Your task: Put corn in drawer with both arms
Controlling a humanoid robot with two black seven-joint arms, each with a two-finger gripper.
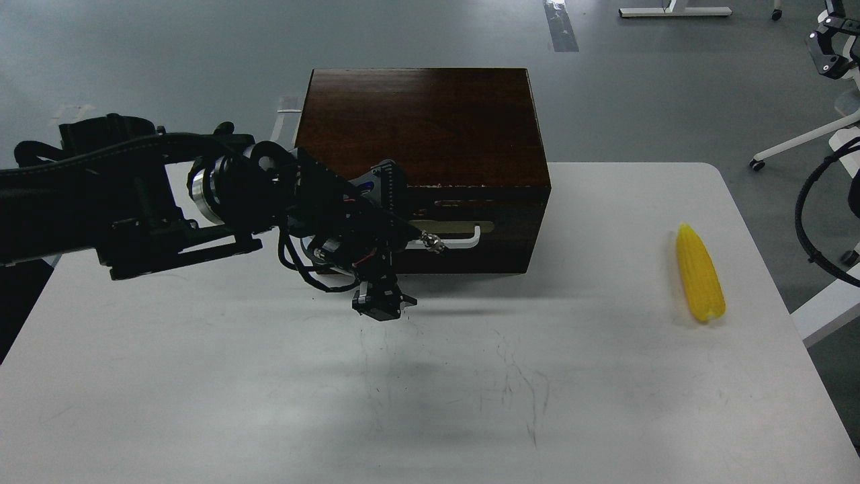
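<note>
The yellow corn (pixel 700 282) lies on the white table (pixel 605 403) at the right, pointed end away from me. The dark brown box (pixel 430 128) stands at the table's back, its drawer (pixel 500 232) facing me. The drawer front stands slightly out, with a narrow pale slit under the chipped top edge. My left gripper (pixel 420 243) is at the left end of the white bar handle (pixel 460 240) and appears shut on it; that end is hidden behind the gripper. My right gripper (pixel 828 50) is small at the top right edge, far from the corn.
A black cable loop (pixel 806 222) of my right arm hangs past the table's right edge. White chair legs (pixel 799 144) stand on the grey floor beyond. The table has faint scribble marks (pixel 510 376) in the middle.
</note>
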